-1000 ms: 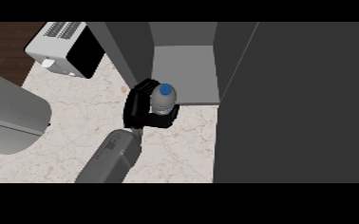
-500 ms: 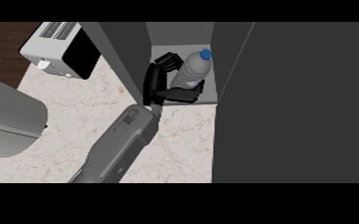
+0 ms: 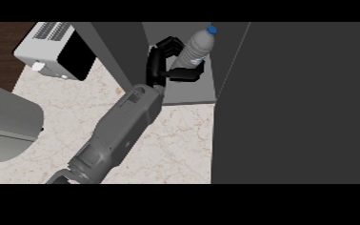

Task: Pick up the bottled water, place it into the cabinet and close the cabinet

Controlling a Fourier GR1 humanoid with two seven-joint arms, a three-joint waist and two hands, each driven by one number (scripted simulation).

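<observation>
Clasping bottled water (image 3: 197,47) inside cabinet (image 3: 191,90)

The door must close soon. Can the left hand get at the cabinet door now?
Probably not yet: the left hand is curled round the bottled water inside the cabinet. The open door stands beside it, nothing between.

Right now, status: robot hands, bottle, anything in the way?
Left robot hand curled round bottled water. Bottled water tilted, inside open cabinet. Right robot hand out of view. Nothing seen blocking.
</observation>
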